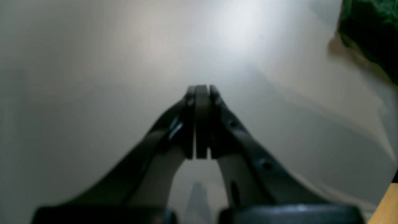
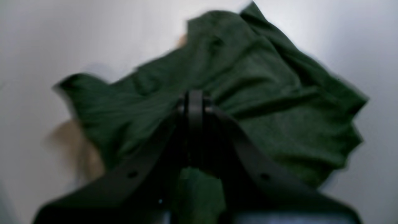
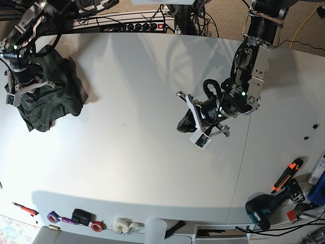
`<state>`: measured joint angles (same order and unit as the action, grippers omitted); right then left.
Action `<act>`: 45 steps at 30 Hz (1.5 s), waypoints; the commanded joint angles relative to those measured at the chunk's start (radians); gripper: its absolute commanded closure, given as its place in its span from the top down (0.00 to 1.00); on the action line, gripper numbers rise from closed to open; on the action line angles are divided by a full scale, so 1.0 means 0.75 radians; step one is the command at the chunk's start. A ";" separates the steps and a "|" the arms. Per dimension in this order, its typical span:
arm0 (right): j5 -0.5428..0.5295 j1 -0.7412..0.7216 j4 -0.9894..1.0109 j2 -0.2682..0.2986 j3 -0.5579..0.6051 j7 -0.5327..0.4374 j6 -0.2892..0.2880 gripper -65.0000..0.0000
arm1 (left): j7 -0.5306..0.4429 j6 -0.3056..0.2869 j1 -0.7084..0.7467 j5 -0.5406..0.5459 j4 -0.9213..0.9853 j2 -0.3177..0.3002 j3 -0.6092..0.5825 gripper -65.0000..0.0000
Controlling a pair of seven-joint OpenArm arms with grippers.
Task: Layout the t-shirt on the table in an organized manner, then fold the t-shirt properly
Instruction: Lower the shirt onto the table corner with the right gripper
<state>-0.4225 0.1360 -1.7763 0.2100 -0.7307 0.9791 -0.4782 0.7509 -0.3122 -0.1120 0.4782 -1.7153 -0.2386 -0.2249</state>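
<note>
1. In your left wrist view, the left gripper [image 1: 201, 93] has its fingers pressed flat together with nothing between them, and it hangs over bare white table [image 1: 93, 77]. A dark green corner of the t-shirt [image 1: 370, 28] shows at the top right edge of that view, well apart from the fingertips.

2. In your right wrist view, the right gripper [image 2: 194, 97] is also pressed together, its tips over the crumpled t-shirt [image 2: 248, 93]. No fold of cloth is caught between the fingers, but the picture is blurred, so you cannot tell whether the tips lie against the shirt. The shirt lies in a rumpled heap on the table [image 2: 46, 37], with creases running across it.

3. In the base view, the t-shirt [image 3: 51, 101] sits bunched near the table's far left corner, under the right gripper [image 3: 23, 84] — that arm is over it. The left gripper [image 3: 185, 123] hovers near the middle of the table [image 3: 127, 162], well apart from the shirt. Along the near edge you can see rolls of tape [image 3: 122, 224]; at the lower right lies a cordless drill [image 3: 266, 206].
</note>
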 commanded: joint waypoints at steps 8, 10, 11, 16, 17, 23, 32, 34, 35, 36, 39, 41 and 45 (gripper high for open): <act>-0.016 -0.304 0.420 0.121 -0.002 -0.036 -0.005 0.00 | -0.023 -0.050 -0.027 0.022 -0.022 0.000 0.007 0.00; 0.018 -0.364 0.527 0.139 -0.002 -0.035 -0.005 0.00 | -0.023 -0.050 -0.027 0.022 -0.022 0.000 0.007 0.00; 0.048 -0.391 0.579 0.144 -0.002 -0.037 -0.005 0.00 | -0.023 -0.050 -0.027 0.022 -0.022 0.000 0.007 0.00; 0.094 -0.498 0.846 0.186 -0.002 -0.136 -0.004 0.00 | -0.023 -0.050 -0.027 0.022 -0.022 0.000 0.007 0.00; 0.102 -0.520 0.893 0.195 -0.002 -0.167 -0.004 0.00 | -0.023 -0.050 -0.027 0.022 -0.022 0.001 0.007 0.00; 0.149 -0.623 1.000 0.223 -0.002 -0.267 0.001 0.00 | -0.015 -0.050 -0.024 0.022 -0.022 0.000 0.007 0.00; 0.315 -0.662 1.000 0.303 -0.003 -0.336 0.205 0.00 | -0.015 -0.058 0.003 0.022 -0.022 0.000 0.007 0.00; 0.273 -0.662 0.999 0.332 -0.004 -0.328 0.197 0.00 | -0.015 -0.061 0.002 0.022 -0.022 0.000 0.007 0.00; 0.221 -0.662 0.999 0.347 -0.004 -0.316 0.163 0.00 | -0.015 -0.061 0.002 0.022 -0.022 0.001 0.007 0.00; 0.158 -0.661 0.998 0.364 -0.004 -0.299 0.104 0.00 | -0.016 -0.060 0.002 0.022 -0.022 0.001 0.007 0.00; -0.059 -0.660 0.980 0.395 -0.009 -0.153 -0.148 0.00 | -0.015 -0.060 0.002 0.022 -0.022 0.000 0.007 0.00; -0.248 -0.641 0.946 0.401 -0.015 0.031 -0.293 0.00 | -0.015 -0.060 0.002 0.020 -0.022 0.000 0.007 0.00; -0.586 -0.521 0.828 0.400 -0.015 0.328 -0.293 0.00 | -0.015 -0.060 0.002 0.017 -0.022 0.000 0.007 0.00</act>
<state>-0.8520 -0.2367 -1.1389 0.4812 -0.7361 1.2480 -0.6960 0.7616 -0.3496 -0.0925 0.4786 -1.7153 -0.2386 -0.2249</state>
